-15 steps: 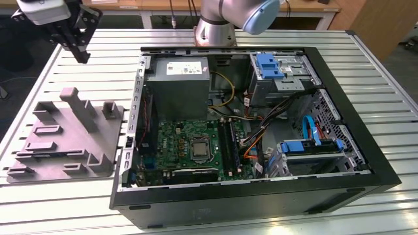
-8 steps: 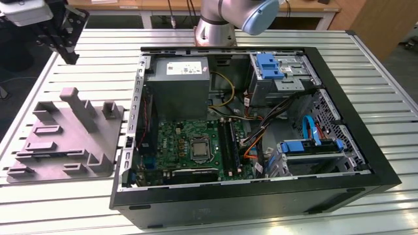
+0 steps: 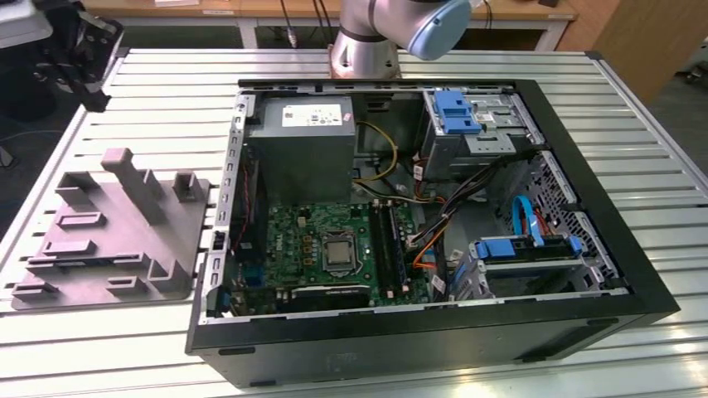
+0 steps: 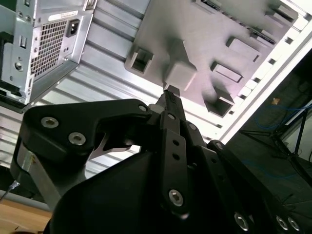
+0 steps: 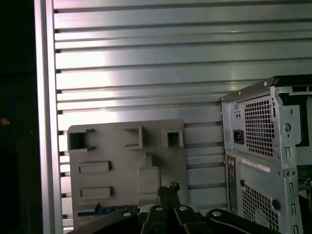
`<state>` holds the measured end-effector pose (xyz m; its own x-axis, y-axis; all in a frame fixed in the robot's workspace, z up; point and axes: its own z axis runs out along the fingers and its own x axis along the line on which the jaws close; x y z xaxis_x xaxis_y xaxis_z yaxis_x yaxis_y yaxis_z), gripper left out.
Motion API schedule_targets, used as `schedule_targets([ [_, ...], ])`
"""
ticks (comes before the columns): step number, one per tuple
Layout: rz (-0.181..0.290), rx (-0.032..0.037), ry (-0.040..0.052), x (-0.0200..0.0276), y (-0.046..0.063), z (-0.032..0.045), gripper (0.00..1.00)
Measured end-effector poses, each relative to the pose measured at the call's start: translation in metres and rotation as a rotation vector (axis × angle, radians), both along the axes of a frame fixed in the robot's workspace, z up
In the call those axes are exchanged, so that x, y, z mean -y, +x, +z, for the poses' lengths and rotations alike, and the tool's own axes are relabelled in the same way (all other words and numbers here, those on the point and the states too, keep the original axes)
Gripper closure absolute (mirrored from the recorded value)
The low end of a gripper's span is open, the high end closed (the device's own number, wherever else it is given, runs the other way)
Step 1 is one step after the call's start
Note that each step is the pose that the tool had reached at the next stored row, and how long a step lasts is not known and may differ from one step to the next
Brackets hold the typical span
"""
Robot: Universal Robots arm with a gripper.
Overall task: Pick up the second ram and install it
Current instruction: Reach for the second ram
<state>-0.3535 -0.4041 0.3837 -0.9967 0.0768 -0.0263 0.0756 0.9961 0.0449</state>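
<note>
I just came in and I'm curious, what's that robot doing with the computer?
A robot arm is working beside an open computer case on a slatted metal table. Its gripper hangs over the grey holder tray next to the case. A thin dark board, likely the second ram, lies on the tray close to the gripper, not picked up yet.

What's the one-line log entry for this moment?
gripper: over grey fixture tray | computer case: open, on slatted table, beside tray
</note>
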Motion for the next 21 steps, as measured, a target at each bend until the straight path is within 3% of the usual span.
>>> schedule_targets([
  [15,0.0,0.0001,0.0001,0.0215,-0.022,-0.0059,0.9],
  [21,0.0,0.0002,0.0001,0.034,-0.031,-0.009,0.9],
])
